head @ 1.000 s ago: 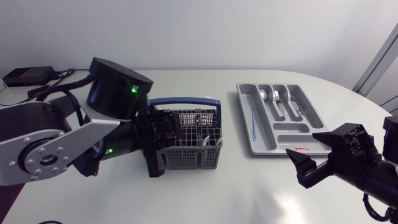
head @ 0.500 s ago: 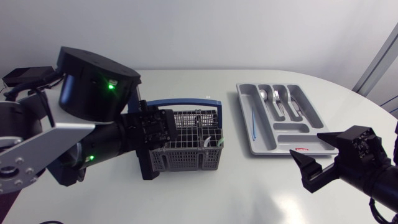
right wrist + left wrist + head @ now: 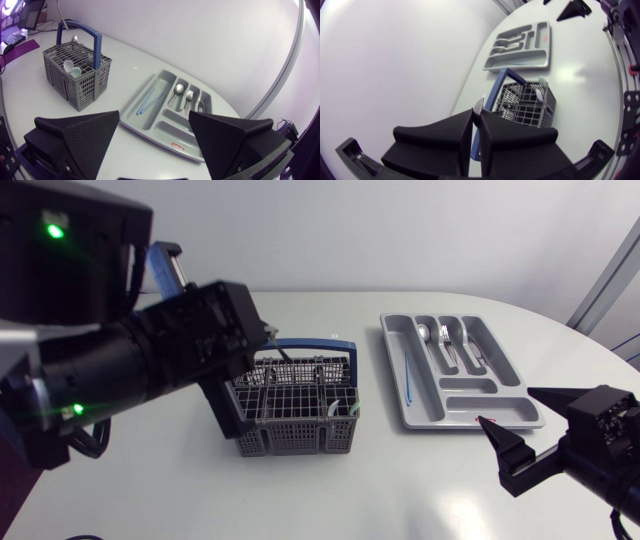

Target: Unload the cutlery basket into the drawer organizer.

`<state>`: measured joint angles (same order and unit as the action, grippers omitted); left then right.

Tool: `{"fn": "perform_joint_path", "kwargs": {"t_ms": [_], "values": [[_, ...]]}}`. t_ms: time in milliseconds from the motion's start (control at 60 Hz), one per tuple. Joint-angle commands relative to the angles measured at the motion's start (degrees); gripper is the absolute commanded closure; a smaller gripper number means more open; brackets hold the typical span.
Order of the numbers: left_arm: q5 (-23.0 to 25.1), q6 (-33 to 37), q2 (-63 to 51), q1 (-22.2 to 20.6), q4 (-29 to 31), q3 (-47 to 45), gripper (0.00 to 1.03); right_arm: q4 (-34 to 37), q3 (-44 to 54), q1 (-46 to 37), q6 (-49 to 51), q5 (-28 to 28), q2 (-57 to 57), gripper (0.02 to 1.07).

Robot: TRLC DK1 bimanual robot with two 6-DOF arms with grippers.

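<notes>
Looking down from overhead, the left gripper [image 3: 268,345] hangs above the basket [image 3: 300,410], away from the organizer [image 3: 455,370]. Its wrist view shows the fingers pinched on a thin silver utensil [image 3: 478,105]; the right wrist view shows the right gripper [image 3: 154,117] spread wide, empty, facing the organizer.

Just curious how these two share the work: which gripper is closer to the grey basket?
Left. The left gripper hangs just above the basket, pinching a cutlery piece; the right gripper is farther off, past the organizer.
</notes>
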<state>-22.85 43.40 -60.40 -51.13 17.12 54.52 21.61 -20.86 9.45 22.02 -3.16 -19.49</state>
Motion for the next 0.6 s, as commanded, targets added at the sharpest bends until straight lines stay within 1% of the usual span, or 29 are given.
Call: {"fn": "perform_joint_path", "kwargs": {"t_ms": [0,133,200,267,367,483,533,583], "values": [[-0.3,-6.1,-2.0,-0.5,-0.1,4.9,0.96,-0.4,-2.7,1.2,1.0,0.4,0.4,0.07],[0.7,-13.6,-6.5,-1.4,-1.6,8.2,0.93,-2.8,-5.1,4.7,-0.1,0.5,-0.9,0.08],[3.7,-16.9,-8.9,-1.3,-3.5,9.6,0.92,-4.4,-6.5,6.2,-0.8,0.8,-2.5,0.12],[5.4,-19.3,-11.6,-1.2,-3.5,11.3,0.90,-5.6,-7.9,7.0,-1.0,0.8,-4.5,0.12],[9.2,-23.5,-16.2,-1.0,-3.9,14.4,0.88,-7.9,-9.5,8.7,-1.0,0.8,-8.1,0.12],[13.0,-27.7,-21.2,-0.7,-3.8,18.7,0.88,-12.2,-10.4,10.5,-0.9,0.8,-13.2,0.12],[14.0,-29.2,-23.3,-0.5,-3.6,20.7,0.88,-14.0,-10.4,11.5,-0.8,0.8,-15.3,0.15],[15.2,-30.7,-25.0,0.0,-3.5,22.5,0.89,-15.8,-10.4,12.7,-0.8,1.2,-17.3,0.15]]}}
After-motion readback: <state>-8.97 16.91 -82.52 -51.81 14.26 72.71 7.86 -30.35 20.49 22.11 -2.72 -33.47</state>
